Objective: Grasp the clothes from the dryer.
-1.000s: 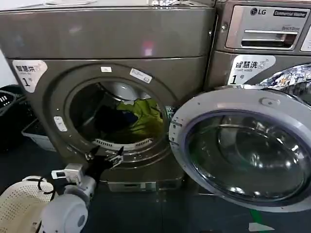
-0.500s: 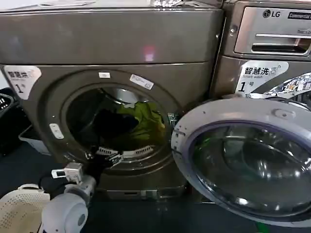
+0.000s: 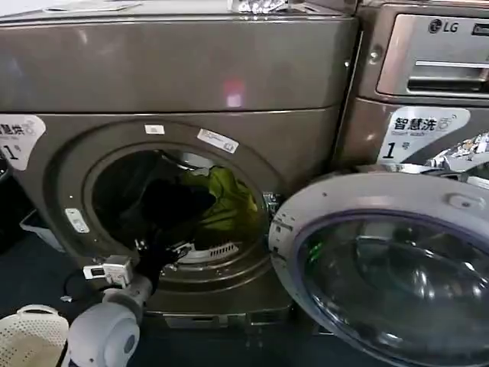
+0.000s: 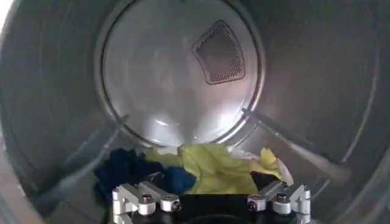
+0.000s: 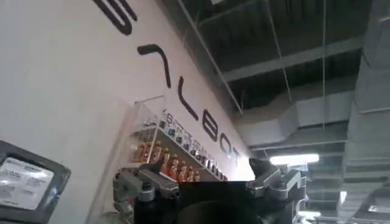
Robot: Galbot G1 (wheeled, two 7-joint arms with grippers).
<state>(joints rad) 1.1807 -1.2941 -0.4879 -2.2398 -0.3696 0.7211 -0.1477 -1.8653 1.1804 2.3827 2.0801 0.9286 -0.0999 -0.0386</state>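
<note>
The dryer (image 3: pixel 191 69) stands with its porthole open. The clothes lie low in the drum: an olive yellow-green garment (image 3: pixel 227 200) beside a dark navy one (image 3: pixel 172 208). My left gripper (image 3: pixel 173 250) is at the lower rim of the porthole, just short of them. In the left wrist view the left gripper (image 4: pixel 209 178) is open, its fingers wide apart, with the yellow-green garment (image 4: pixel 213 169) and the navy garment (image 4: pixel 131 172) close ahead on the drum floor. My right gripper (image 5: pixel 207 165) points up at a wall and ceiling, open and holding nothing.
The dryer's round glass door (image 3: pixel 386 267) hangs open to the right, in front of the LG machine (image 3: pixel 428 92). A white perforated basket (image 3: pixel 27 340) sits on the floor at the lower left. Drum ribs (image 4: pixel 292 146) run along the drum wall.
The dryer now looks larger and sits further left in the head view. My left gripper is still at the lower rim of the porthole, just short of the clothes.
</note>
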